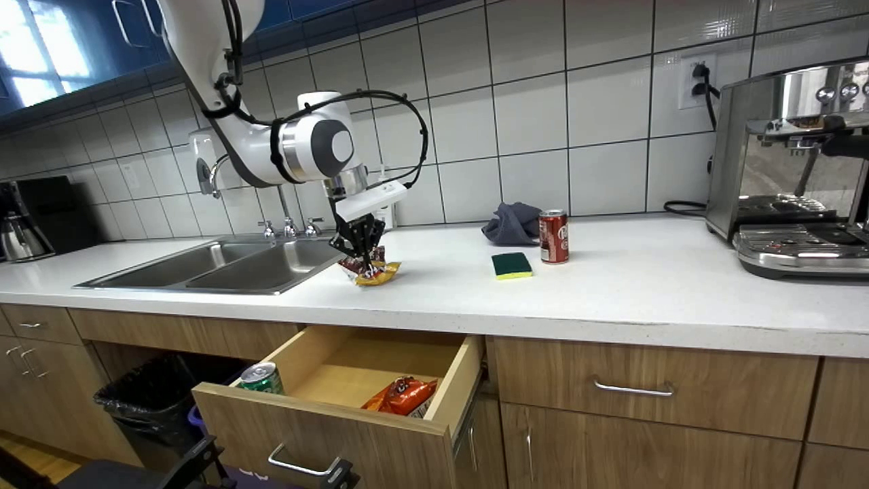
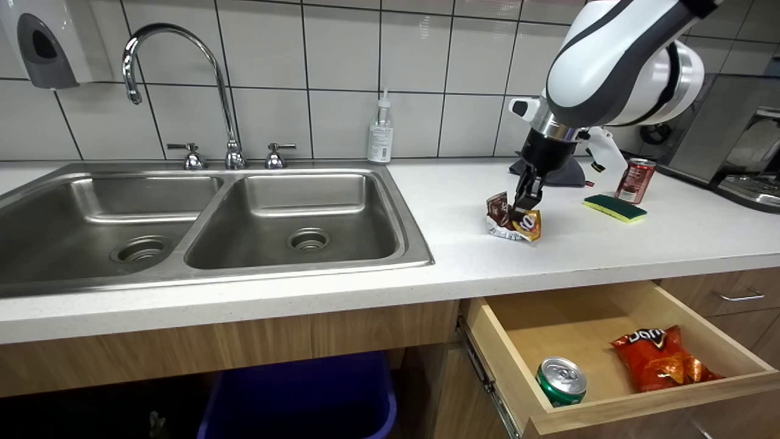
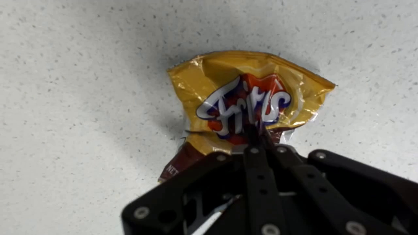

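A crumpled chip bag in yellow and dark brown with "Fritos" lettering lies on the white counter beside the sink; it shows in both exterior views [image 1: 381, 275] [image 2: 530, 227] and fills the middle of the wrist view [image 3: 222, 111]. My gripper [image 1: 368, 262] points down onto it, and its fingers are close together. In the wrist view the fingertips [image 3: 258, 130] pinch the bag's middle, and the film folds in around them. The tips are partly hidden in the folds. The bag appears to be resting on the counter.
An open drawer [image 2: 585, 317] below the counter holds a green can [image 2: 562, 381] and a red chip bag [image 2: 658, 360]. A double sink [image 2: 420, 244] is beside the bag. A sponge [image 1: 512, 265], a red can [image 1: 554, 236], a dark cloth [image 1: 512, 224] and an espresso machine [image 1: 781, 170] stand along the counter.
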{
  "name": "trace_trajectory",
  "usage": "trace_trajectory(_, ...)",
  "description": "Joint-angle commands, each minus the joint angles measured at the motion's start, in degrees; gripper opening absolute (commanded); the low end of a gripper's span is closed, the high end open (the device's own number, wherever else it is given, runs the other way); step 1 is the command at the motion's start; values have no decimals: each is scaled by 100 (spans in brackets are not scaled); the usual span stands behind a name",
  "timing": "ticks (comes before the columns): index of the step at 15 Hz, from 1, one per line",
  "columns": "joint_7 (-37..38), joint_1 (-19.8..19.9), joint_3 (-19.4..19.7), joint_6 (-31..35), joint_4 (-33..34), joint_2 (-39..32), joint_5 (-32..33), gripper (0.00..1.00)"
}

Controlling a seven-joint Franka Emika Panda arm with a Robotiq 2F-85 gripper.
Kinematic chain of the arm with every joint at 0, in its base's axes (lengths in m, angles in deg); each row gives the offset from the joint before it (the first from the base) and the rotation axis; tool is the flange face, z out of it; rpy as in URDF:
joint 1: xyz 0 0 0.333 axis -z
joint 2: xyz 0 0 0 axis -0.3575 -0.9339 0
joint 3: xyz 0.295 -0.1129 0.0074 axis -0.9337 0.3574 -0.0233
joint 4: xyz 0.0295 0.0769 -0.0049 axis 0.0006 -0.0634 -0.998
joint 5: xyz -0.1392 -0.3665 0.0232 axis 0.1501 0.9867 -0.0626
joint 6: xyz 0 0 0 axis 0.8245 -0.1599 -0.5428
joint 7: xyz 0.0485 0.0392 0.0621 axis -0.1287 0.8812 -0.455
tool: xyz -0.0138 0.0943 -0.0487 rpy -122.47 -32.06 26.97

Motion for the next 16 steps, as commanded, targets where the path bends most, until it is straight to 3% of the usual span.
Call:
trace_trajectory(1,-235,168,-101,-145,2,106,-104,0)
trace_trajectory(16,-486,593,-58,-107,-872,936,-490,0)
